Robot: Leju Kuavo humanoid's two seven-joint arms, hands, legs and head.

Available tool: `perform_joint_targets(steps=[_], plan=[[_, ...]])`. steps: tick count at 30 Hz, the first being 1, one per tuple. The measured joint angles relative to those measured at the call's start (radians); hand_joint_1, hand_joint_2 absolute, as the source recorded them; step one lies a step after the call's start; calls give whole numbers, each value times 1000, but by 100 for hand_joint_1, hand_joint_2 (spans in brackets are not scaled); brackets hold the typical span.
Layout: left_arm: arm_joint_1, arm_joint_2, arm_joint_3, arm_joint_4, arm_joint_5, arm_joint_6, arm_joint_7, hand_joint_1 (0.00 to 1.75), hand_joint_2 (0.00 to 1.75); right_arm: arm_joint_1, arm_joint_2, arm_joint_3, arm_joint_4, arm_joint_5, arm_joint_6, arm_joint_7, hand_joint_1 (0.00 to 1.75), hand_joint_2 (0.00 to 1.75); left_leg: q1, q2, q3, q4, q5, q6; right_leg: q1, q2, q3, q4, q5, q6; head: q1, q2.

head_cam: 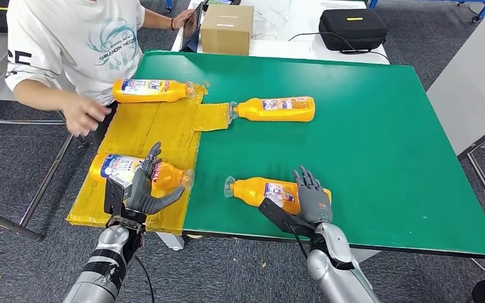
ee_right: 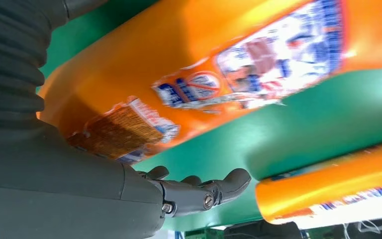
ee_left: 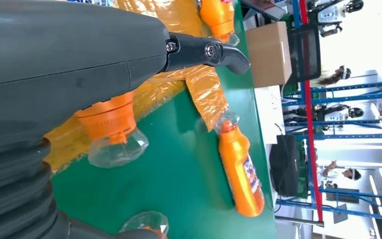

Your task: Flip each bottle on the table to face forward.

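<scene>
Four orange bottles lie on their sides. The far-left bottle (head_cam: 151,90) and the near-left bottle (head_cam: 117,168) rest on a yellow sheet (head_cam: 164,126). The middle bottle (head_cam: 276,108) (ee_left: 239,169) and the near-right bottle (head_cam: 262,189) (ee_right: 204,59) lie on the green mat (head_cam: 366,145). My left hand (head_cam: 145,188) hovers with spread fingers over the middle of the near-left bottle, whose clear cap (ee_left: 117,147) shows to the right, past the thumb tip. My right hand (head_cam: 312,197) stands open at the near-right bottle's base end, its fingers (ee_right: 199,191) straight beside the label.
A person in a white shirt stands at the far left, one hand (head_cam: 82,113) by the yellow sheet's edge. A cardboard box (head_cam: 227,28) and a black case (head_cam: 352,28) sit on the white table behind the mat. The mat's front edge runs just ahead of my wrists.
</scene>
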Motion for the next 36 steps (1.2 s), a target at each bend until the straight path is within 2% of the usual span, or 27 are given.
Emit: perform_joint_targets(steps=[2,6,12,18,22,26,28,33,36], plan=[[-2,-3,2,-3,-4,-4,-1,0,175,0,-16,0,-10,28,25,17,8,175,0,0,0,0,0,0,0,0,0,0,0,0,0,0],[-4,-9,8,-4,-8,-23,-8,0,175,-12,-47,1,-16,79,103,47,173,175,0,0,0,0,0,0,0,0,1,0,0,0,0,0],[-9,-16,17,-4,-9,-47,-15,0,175,-69,-78,6,10,63,205,37,175,175,0,0,1,0,1,1,0,0,1,0,0,0,0,0],[-26,-19,18,0,-4,-75,-16,0,175,-147,-95,7,90,-79,303,-80,175,175,0,1,2,0,0,1,0,0,1,0,1,0,0,0],[-45,-21,17,15,-3,-57,-15,0,175,-184,-102,8,144,-174,310,-128,175,175,0,2,3,0,0,1,0,0,2,0,1,0,0,0],[-62,-27,17,32,-10,-22,-1,0,175,-186,-95,8,166,-231,260,-151,175,175,0,2,4,0,0,0,0,0,3,0,1,0,0,0],[-66,-32,16,37,-11,1,20,0,175,-171,-79,7,166,-255,200,-164,175,175,0,2,4,0,0,0,1,0,3,0,1,0,0,0],[-66,-56,5,39,-2,60,87,0,175,-70,31,2,98,-272,-20,-204,175,175,1,1,2,0,0,0,1,0,1,1,0,0,0,0],[-67,-71,-12,39,11,83,121,0,175,-23,99,4,47,-287,-109,-232,175,175,1,0,0,0,0,0,1,0,-1,1,0,0,0,0]])
